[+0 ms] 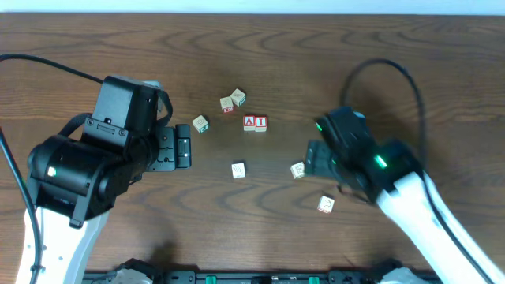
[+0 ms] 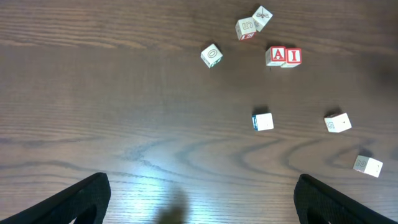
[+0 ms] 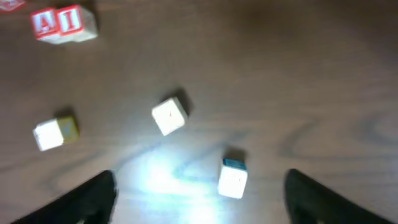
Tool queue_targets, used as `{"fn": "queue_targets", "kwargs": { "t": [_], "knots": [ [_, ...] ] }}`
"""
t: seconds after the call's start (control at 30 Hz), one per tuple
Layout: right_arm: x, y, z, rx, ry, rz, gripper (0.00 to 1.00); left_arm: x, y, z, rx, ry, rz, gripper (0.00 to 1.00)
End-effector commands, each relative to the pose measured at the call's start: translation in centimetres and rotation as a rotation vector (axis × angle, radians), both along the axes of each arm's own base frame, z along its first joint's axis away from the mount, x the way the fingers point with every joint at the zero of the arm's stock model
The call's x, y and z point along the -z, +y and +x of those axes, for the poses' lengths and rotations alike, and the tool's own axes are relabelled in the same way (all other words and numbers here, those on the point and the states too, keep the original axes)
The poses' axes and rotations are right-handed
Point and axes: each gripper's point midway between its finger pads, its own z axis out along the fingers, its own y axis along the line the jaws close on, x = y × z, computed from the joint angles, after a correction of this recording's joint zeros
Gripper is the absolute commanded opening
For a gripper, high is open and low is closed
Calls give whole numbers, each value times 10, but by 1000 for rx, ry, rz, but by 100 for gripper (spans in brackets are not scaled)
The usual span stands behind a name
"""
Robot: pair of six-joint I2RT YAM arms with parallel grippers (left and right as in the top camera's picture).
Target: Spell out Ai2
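The red "A" cube and the red "I" cube sit side by side at mid-table, touching; both also show in the left wrist view as the "A" cube and "I" cube. I cannot read a "2" on any cube. My left gripper hangs open to their lower left, with bare table between its fingers. My right gripper is open. A pale cube with a teal edge lies loose on the table between its fingers, touching neither.
Other cubes lie scattered: a green-marked cube, a pair behind the letters, a blue-sided cube, and a pale cube beside the right gripper. Cables trail from both arms.
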Motion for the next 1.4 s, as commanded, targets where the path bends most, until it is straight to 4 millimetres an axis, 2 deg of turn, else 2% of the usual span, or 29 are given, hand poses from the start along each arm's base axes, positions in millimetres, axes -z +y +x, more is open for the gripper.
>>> {"fn": "queue_targets", "kwargs": {
  "t": [0.0, 0.07, 0.23, 0.3, 0.47, 0.57, 0.7, 0.9, 1.0, 1.13, 1.37],
  "knots": [
    [7, -9, -30, 55, 4, 67, 91, -1, 0, 0, -9, -1, -8, 95],
    [17, -20, -46, 138, 10, 91, 88, -1, -1, 0, -7, 0, -12, 95],
    [67, -34, -80, 295, 128, 105, 81, -1, -6, -2, 8, 8, -38, 95],
    [87, -33, -88, 305, 174, 110, 79, -1, -7, -2, 11, 12, -41, 95],
    [119, -22, -83, 277, 177, 152, 75, -1, -7, -2, 11, 12, -41, 95],
    [131, -23, -81, 281, 172, 140, 63, -1, -7, -3, 11, 13, -41, 96],
    [147, -24, -78, 286, 182, 117, 55, -1, -7, -2, 11, 13, -41, 95],
    [161, -16, -64, 224, 167, 105, 54, -1, -7, -2, 11, 13, -40, 95],
    [167, -14, -61, 214, 174, 96, 48, -1, -7, -3, 11, 13, -40, 95],
    [169, -12, -56, 188, 163, 91, 30, -1, -7, -2, 11, 13, -40, 96],
    [161, -8, -32, 174, 55, 102, 25, -1, -7, -2, 11, 13, -40, 96]
  ]
}}
